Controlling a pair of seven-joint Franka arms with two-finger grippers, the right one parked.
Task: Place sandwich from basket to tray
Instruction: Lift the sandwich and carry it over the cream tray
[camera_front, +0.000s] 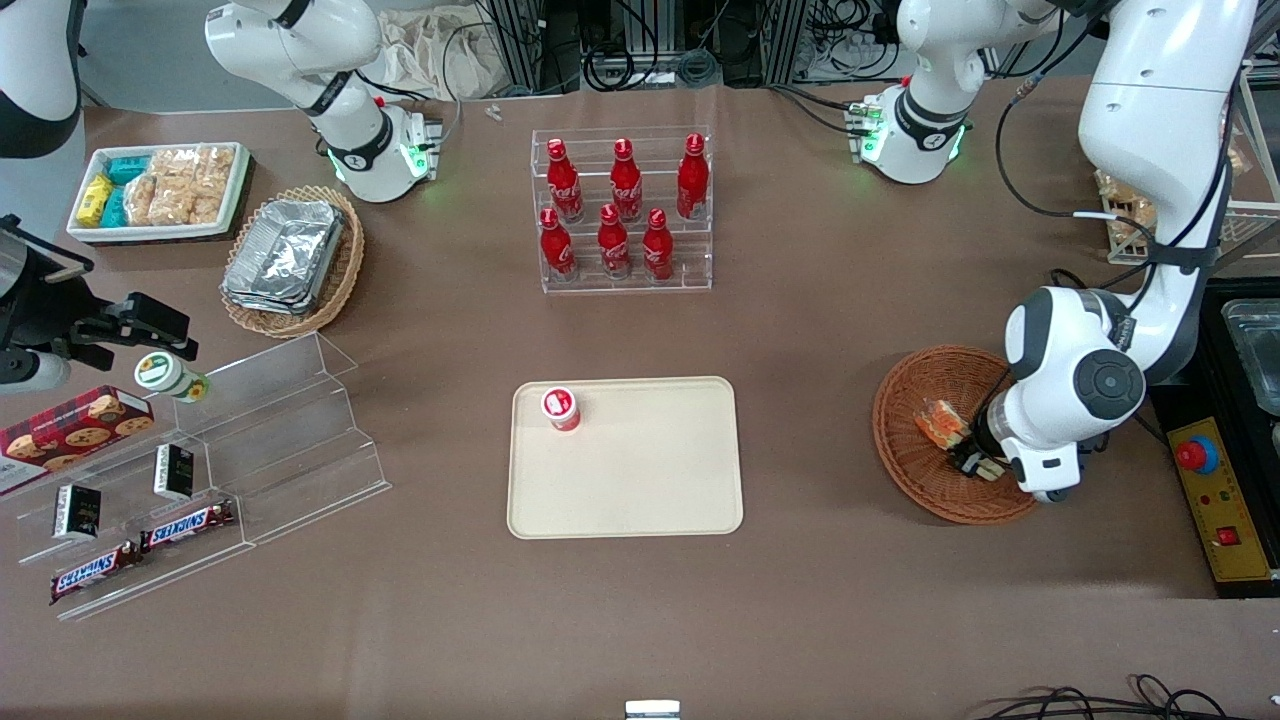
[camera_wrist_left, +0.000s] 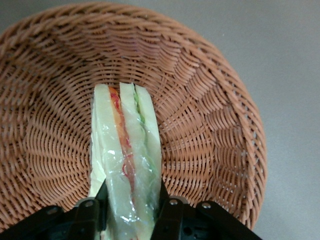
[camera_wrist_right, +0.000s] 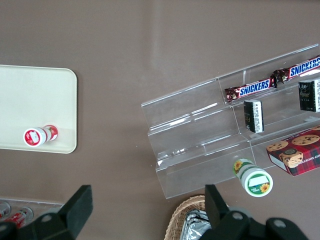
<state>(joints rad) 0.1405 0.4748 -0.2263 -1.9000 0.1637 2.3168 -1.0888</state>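
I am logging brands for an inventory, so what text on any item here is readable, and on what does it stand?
"SNICKERS": two brown candy bars on the clear acrylic step rack.
Red bottles in the clear stand: white script, unreadable.
Red plaid cookie box: no legible text.
Wrapped wedge sandwich in the reddish-brown wicker basket, gripped by the claw: no text visible.

basket (camera_front: 915, 400) reddish-brown wicker | sandwich (camera_wrist_left: 127, 155) white, red, green | tray (camera_front: 640, 480) cream | claw (camera_wrist_left: 131, 212) black
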